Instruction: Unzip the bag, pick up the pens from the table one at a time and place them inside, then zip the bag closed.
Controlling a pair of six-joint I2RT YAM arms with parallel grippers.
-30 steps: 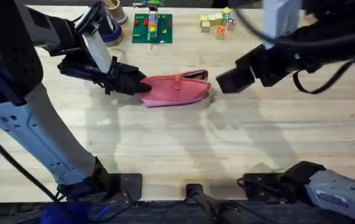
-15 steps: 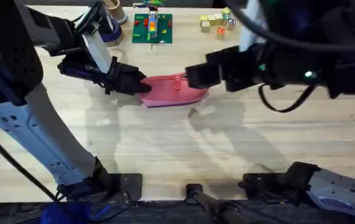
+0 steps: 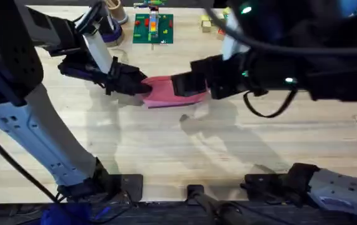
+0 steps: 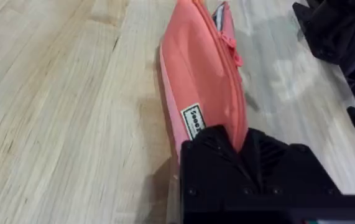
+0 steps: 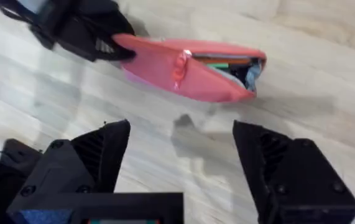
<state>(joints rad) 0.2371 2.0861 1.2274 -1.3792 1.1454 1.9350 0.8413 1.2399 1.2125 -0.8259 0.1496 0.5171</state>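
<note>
- The large pale plank wooden counter (image 3: 165,150) is carrying the work, and no pen is lying loose on the bare wood near the pouch
- The right arm is reaching across the middle in the overhead view, with the right gripper (image 5: 177,155) hanging well above the counter beside the pouch, its black fingers (image 5: 93,152) spread wide and holding nothing
- The left gripper (image 4: 242,155) is anchoring the closed end of the pouch, its fingers pressed together and pinching the fabric there
- The small elongated pink-red fabric pouch (image 5: 189,68) is lying on its side on the counter between the two grippers, partly zipped, with its far end gaping
- The slim pens (image 5: 217,61) are sitting inside that open end, an orange-and-green shaft and something dark just showing at the mouth
- The small pink zipper pull (image 5: 180,65) is resting about halfway along the zip
- Judging by this, the step in hand is zipping the pouch closed: the right fingers should be coming down either side of the pull, closing squarely on it and drawing it along the zip line toward the gaping end, while the left grip is keeping the fabric taut
- The likely trouble is the pens' tips catching in the teeth, so the pull should be travelling low and straight
</note>
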